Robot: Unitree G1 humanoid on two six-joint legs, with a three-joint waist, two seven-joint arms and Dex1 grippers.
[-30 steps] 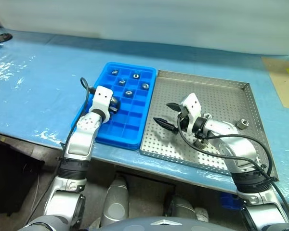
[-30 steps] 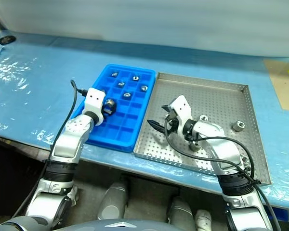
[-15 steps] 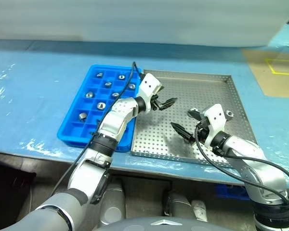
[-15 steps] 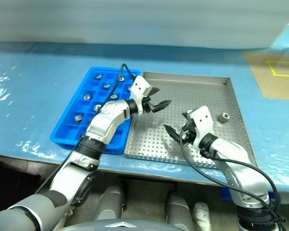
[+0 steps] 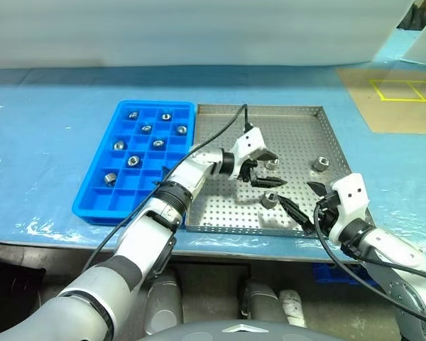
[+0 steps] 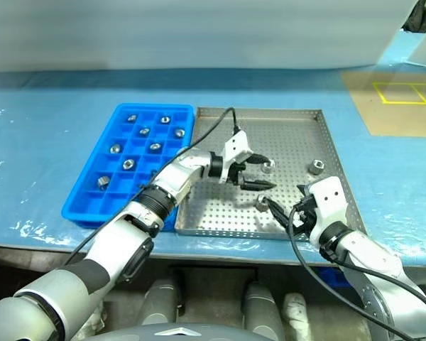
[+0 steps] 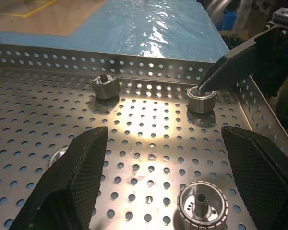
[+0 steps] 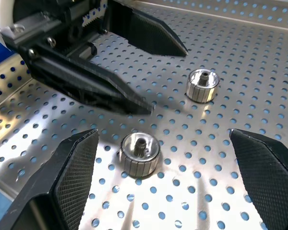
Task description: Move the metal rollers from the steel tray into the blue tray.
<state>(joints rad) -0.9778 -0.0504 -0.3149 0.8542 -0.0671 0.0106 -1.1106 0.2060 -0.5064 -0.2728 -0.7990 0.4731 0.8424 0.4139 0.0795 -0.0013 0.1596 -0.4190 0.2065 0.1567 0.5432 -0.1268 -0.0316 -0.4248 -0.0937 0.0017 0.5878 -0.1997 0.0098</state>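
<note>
Both grippers' fingers are spread wide, empty, over the steel tray; one roller is half hidden (left wrist view).

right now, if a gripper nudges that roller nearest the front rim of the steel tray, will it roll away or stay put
Probably stays put: the metal roller stands on its flat end, hole up, on the steel tray's perforated floor. Knocked onto its side, it would likely roll. Its solid, shiny metal suggests it is heavy for its size, though the ridged side may help grip.
</note>
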